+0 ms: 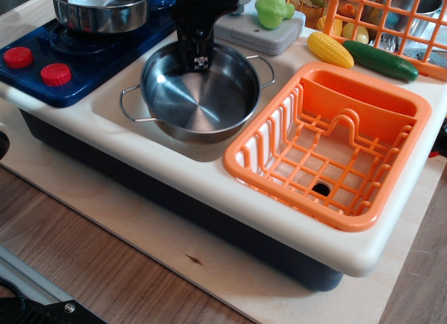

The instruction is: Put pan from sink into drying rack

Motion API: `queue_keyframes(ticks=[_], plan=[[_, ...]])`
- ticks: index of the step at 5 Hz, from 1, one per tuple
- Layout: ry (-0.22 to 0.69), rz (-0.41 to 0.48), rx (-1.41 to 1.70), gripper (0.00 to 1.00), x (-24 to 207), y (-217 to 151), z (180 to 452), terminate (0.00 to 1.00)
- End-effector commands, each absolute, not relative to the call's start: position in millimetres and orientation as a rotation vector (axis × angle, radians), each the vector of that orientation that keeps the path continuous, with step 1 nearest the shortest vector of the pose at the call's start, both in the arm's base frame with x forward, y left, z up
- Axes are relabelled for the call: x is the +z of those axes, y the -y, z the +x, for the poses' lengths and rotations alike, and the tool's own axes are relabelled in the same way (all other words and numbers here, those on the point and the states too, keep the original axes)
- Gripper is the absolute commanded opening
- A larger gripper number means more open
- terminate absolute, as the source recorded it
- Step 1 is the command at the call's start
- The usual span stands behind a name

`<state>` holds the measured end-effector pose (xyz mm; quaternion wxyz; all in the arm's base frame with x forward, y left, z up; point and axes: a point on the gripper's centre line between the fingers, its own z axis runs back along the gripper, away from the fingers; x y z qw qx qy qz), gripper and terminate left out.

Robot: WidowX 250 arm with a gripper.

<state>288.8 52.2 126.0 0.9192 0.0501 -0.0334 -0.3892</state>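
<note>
Nearest to us, along the bottom of the frame, runs the wooden table (pixel 105 268), with a pale board under the toy kitchen unit. The unit's cream rim crosses the frame diagonally, from left edge to lower right.

In the right half we see the drying rack (pixel 391 198) — a low orange tray with a grid bottom, slatted sides and a solid compartment along its far side. Nothing lies in it, and a dark drain hole shows through the grid.

Just left of the rack is the sink (pixel 112 104), its cream basin mostly covered by the pan (pixel 202 104). The pan appears raised above the basin floor, its rim near the level of the sink's edge, its wire loop handles pointing left and upper right. Its right side is close beside the rack's left side, though we cannot tell whether they touch.

The black gripper (pixel 200 59) comes down from the top centre and is clamped on the pan's far rim.

At the left edge sits the blue stove (pixel 42 48) with two red knobs (pixel 56 74). On it, upper left, stands a steel pot (pixel 98 17) holding a pale spoon.

Farther back, we see a grey faucet block (pixel 262 34) with a green toy vegetable (pixel 272 10) on it, then a toy corn cob (pixel 330 49) and a cucumber (pixel 380 60) — both in front of an orange lattice basket (pixel 391 17) at upper right.
</note>
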Motion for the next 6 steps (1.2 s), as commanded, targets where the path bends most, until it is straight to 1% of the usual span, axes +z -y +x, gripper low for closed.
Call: queue_keyframes(ticks=[1,2,3,4,5,6], plan=[[0.131,0.137,-0.773,0.0,172.8,-31.5,289.7,0.0],[0.134,0.078,-0.749,0.0,175.8,-8.6,295.9,0.0],[0.154,0.043,-0.753,0.0,170.3,10.4,305.2,0.0],[0.153,0.046,-0.732,0.0,164.7,30.4,308.2,0.0],[0.164,0.047,-0.67,0.0,153.5,44.3,302.8,0.0],[0.146,0.071,-0.53,1.0,142.8,55.7,297.2,0.0]])
